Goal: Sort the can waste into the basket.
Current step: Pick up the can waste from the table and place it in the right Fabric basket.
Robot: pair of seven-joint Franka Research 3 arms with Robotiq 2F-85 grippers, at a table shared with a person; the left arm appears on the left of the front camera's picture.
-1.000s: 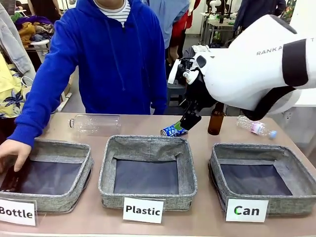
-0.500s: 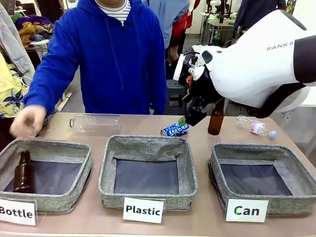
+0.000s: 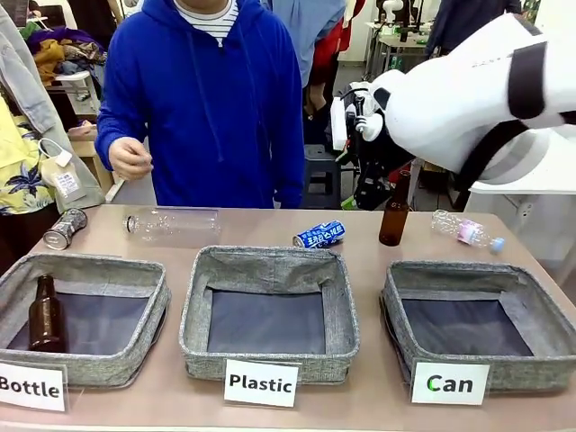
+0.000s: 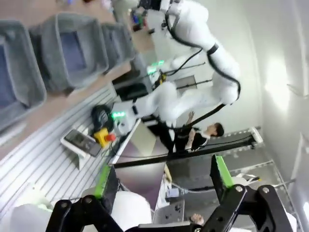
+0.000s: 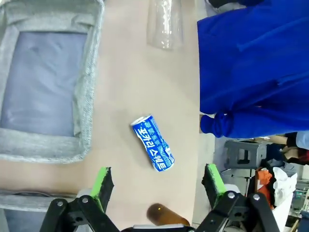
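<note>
Cans: we see the blue one [image 3: 319, 235] on the table behind the Plastic bskt [image 3: 270, 315], the silver one [image 3: 66, 229] behind the Bottle bskt [image 3: 81, 315]. Our L gripper [image 4: 161, 181] & R gripper [image 5: 157, 186] both have fingers spread, nothing held.

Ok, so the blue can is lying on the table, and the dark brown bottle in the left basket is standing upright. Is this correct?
Not quite: in the front view, the dark brown bottle in the left basket, labelled "Bottle", is lying on its side. The rest is right: the blue can is lying on the table.
</note>
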